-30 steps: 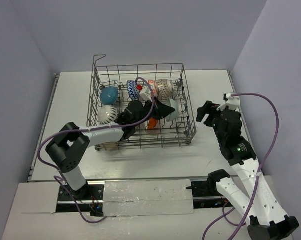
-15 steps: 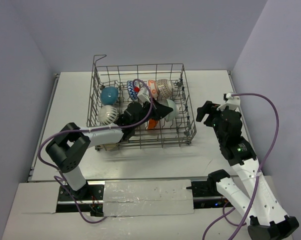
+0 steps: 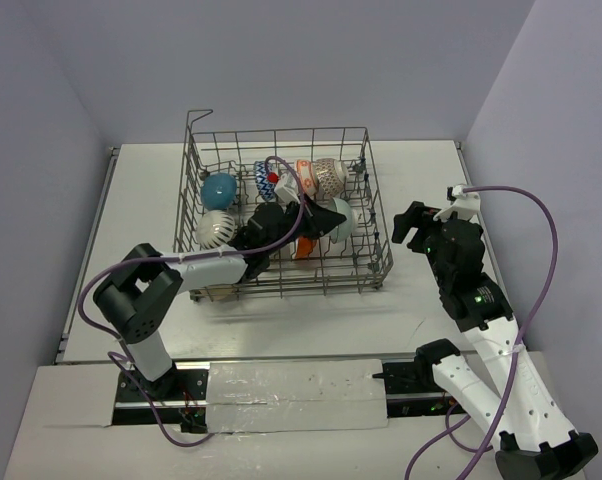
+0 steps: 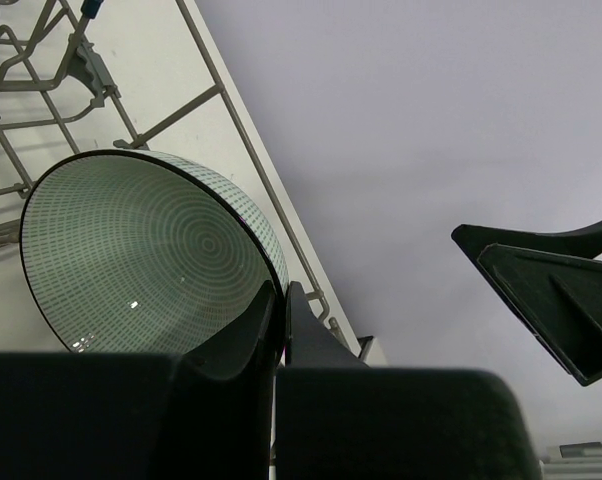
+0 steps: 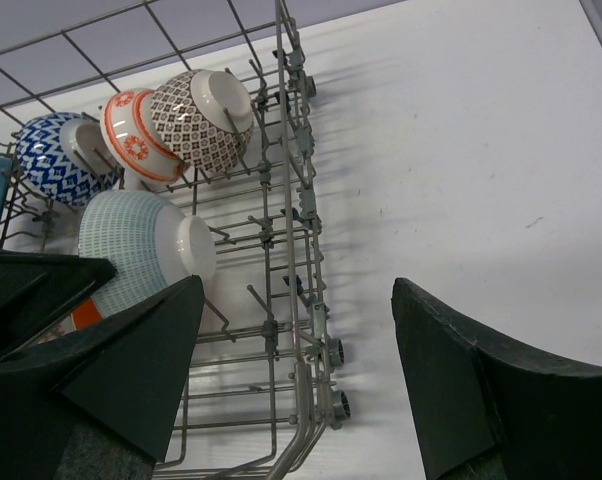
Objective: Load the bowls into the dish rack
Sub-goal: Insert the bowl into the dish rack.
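Fingers [image 4: 243,335] of our left gripper [image 4: 281,292] are pinching the rim of the green bowl [image 4: 131,250], seating it at the right side of the dish rack [image 3: 281,287]. Right gripper [image 5: 296,290] is hanging wide, empty. Next, we are judging, it needs releasing once steady.

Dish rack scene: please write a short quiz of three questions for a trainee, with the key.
1. True or false: the right gripper holds a bowl.
2. Which gripper pinches the rim of the green-patterned bowl?
3. In the dish rack, the brown-patterned bowl sits beside: A) the orange-patterned bowl, B) a glass, C) a plate.
Key: 1 false, it is open and empty. 2 the left gripper. 3 A.
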